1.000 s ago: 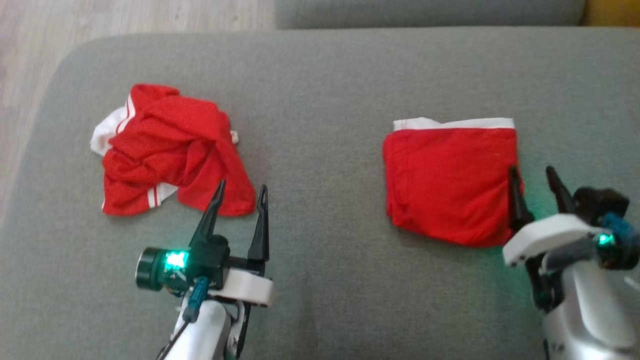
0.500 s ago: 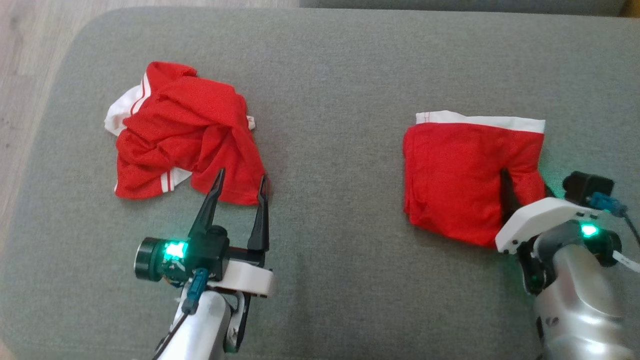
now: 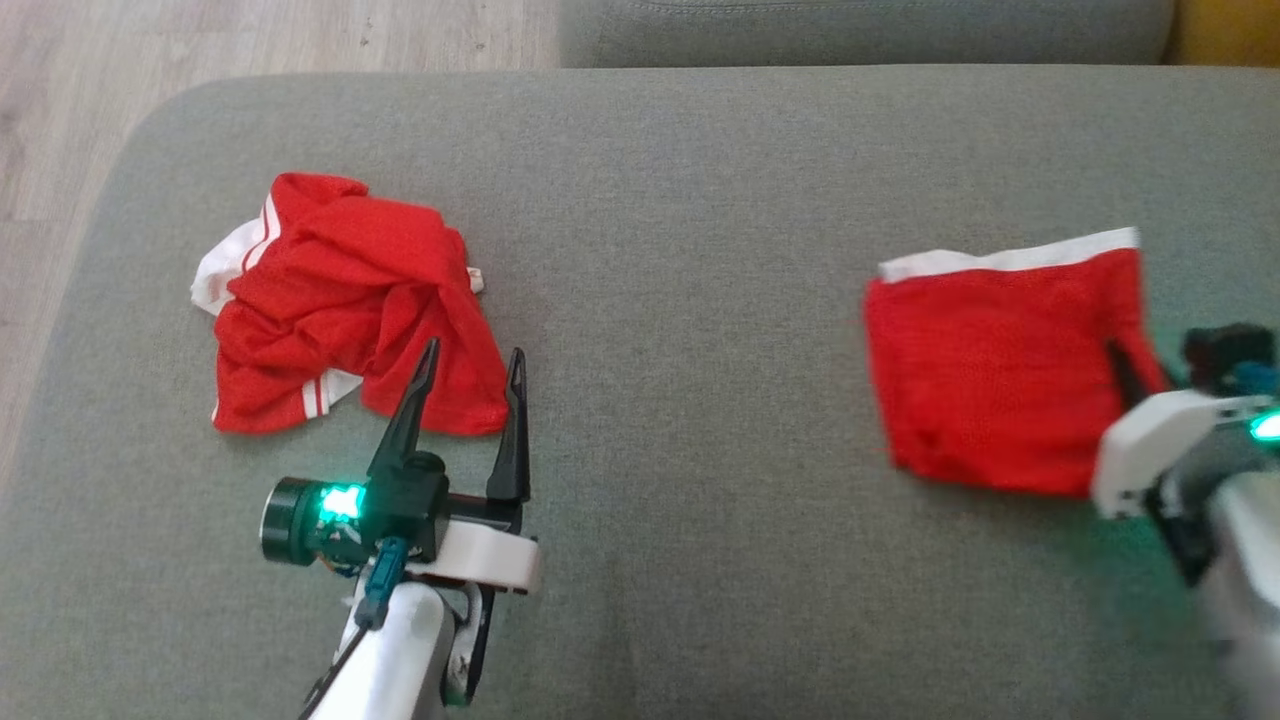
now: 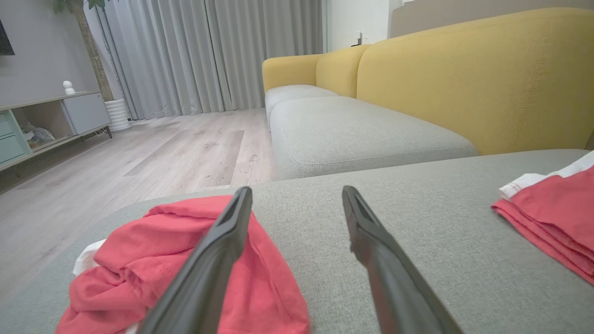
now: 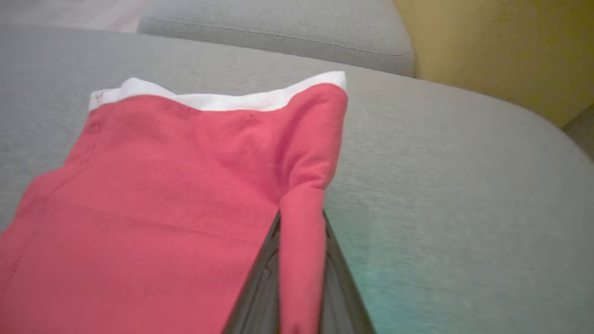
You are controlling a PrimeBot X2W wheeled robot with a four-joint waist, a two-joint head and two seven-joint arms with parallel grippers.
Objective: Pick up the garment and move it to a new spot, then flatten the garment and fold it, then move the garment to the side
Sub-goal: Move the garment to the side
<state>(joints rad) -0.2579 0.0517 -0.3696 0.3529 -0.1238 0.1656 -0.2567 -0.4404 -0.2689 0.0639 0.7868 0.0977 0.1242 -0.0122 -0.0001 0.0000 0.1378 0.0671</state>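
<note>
While the left fingers (image 3: 511,430) hang apart with nothing between them, the right fingers (image 3: 1122,365) have gone from spread, astride the right edge of the folded garment (image 3: 990,380), to pinched together on that edge; the gap between this garment and the crumpled garment (image 3: 350,310) has also widened, so the folded one seems to be sliding over the grey cushion (image 3: 680,300), away from the left fingers. By my reading the folding is done and the last step, moving the garment to the side, has begun; the fold looks intact so far, though a one-edge pull could drag the layers askew.

The head view blurs the right arm and hides the grip itself; the right wrist view makes it plain, with a ridge of red cloth drawn up between the two dark fingers (image 5: 338,287) and the white band lying beyond their tips. The left wrist view adds the stacked layers of the folded garment (image 4: 552,218) far off to one side of its fingers (image 4: 376,260), and the crumpled garment (image 4: 185,260) partly under one of them.
</note>
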